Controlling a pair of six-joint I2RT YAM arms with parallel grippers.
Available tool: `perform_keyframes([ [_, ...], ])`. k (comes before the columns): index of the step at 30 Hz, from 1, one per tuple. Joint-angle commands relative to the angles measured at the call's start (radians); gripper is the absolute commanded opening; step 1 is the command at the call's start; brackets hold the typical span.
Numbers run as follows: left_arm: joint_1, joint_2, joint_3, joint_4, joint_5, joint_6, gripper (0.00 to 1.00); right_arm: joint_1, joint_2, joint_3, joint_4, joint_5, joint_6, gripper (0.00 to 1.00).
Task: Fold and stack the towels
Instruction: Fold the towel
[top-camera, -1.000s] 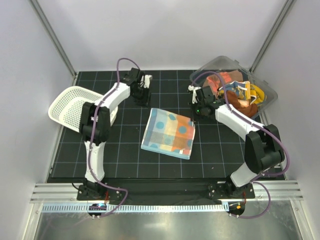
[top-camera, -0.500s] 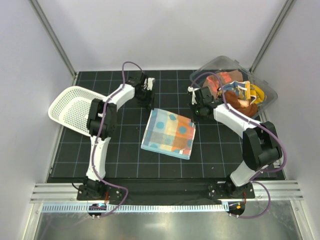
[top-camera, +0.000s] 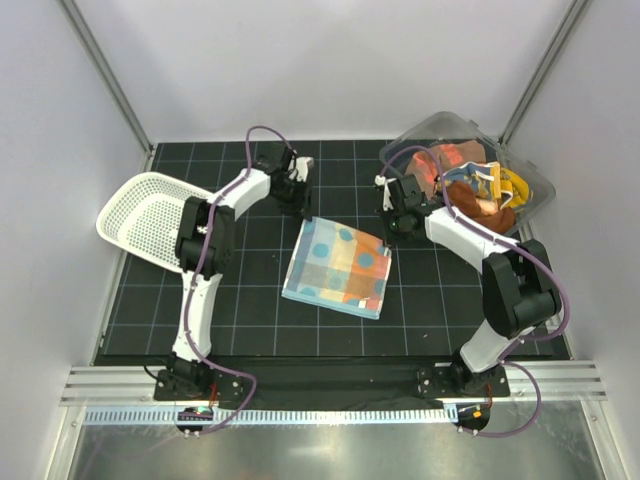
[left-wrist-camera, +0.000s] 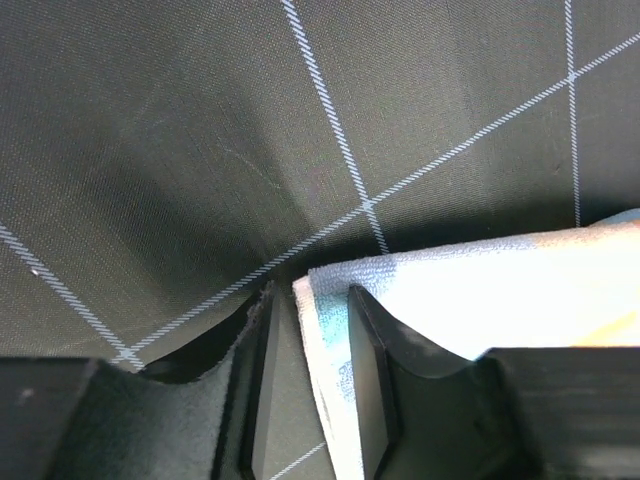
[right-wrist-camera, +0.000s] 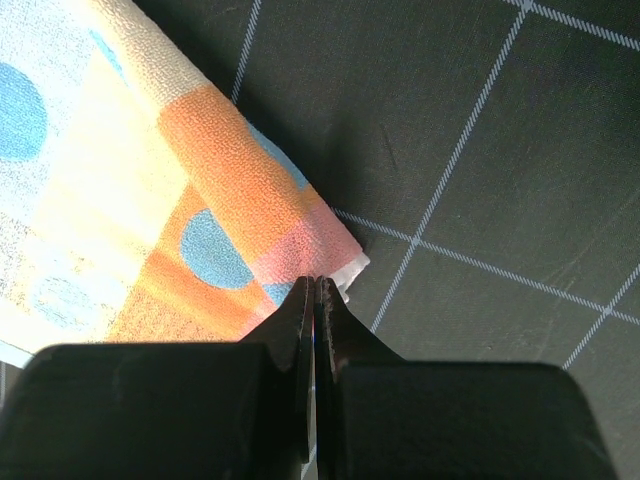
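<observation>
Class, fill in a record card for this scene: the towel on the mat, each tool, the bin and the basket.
Towel on mat: spotted towel, lying flat mid-mat
Left tool: open, fingers either side of the towel's far-left corner
Right tool: shut, tips at the far-right corner; whether it pinches the cloth is unclear
Clear bin: far right, holding a heap of unfolded towels
Mesh basket: at the mat's left edge

towel (top-camera: 336, 266) pale blue, yellow, orange checks with blue spots, mat (top-camera: 240, 310) black with white grid, basket (top-camera: 135, 222) white
</observation>
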Motion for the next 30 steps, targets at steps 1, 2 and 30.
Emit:
perform_keyframes([
  [1,-0.002,0.028,0.018,0.013,0.025,0.008,0.37,0.000,0.000,0.017,0.007,0.016,-0.003,0.01],
  [2,-0.002,0.031,0.018,0.012,0.028,0.007,0.35,0.001,0.000,0.017,0.008,0.016,-0.003,0.01],
  [30,-0.014,-0.327,-0.290,0.148,-0.041,-0.194,0.00,0.067,-0.159,-0.013,-0.073,0.135,0.095,0.01],
])
